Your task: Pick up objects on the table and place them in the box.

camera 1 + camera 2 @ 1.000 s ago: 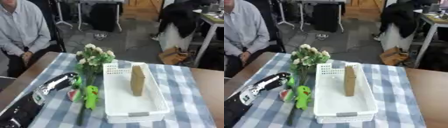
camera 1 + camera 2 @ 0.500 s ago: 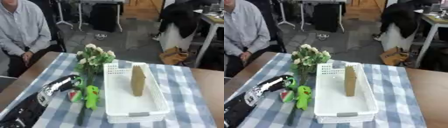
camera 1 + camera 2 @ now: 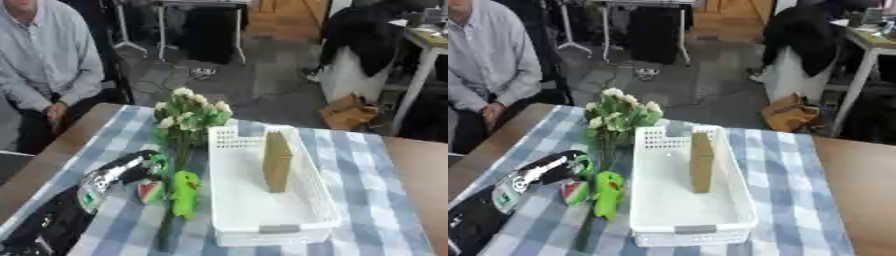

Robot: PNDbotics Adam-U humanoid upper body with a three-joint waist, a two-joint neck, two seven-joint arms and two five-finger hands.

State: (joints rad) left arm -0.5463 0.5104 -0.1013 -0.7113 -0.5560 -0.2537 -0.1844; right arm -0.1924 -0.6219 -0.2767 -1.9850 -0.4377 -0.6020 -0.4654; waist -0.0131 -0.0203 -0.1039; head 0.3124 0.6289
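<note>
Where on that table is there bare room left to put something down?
Bare checked cloth lies right of the white basket. Inside the basket, floor is free in front of the upright brown slab. Left of it is crowded: flowers, a green toy, a watermelon slice and the robot's left hand.

I see a wooden tabletop [image 3: 418, 165] under a blue checked cloth [image 3: 367, 200]. On the cloth lie a white box [image 3: 262, 210], a flower bunch [image 3: 188, 117], a green toy [image 3: 185, 192] and a watermelon-slice piece [image 3: 150, 191].
</note>
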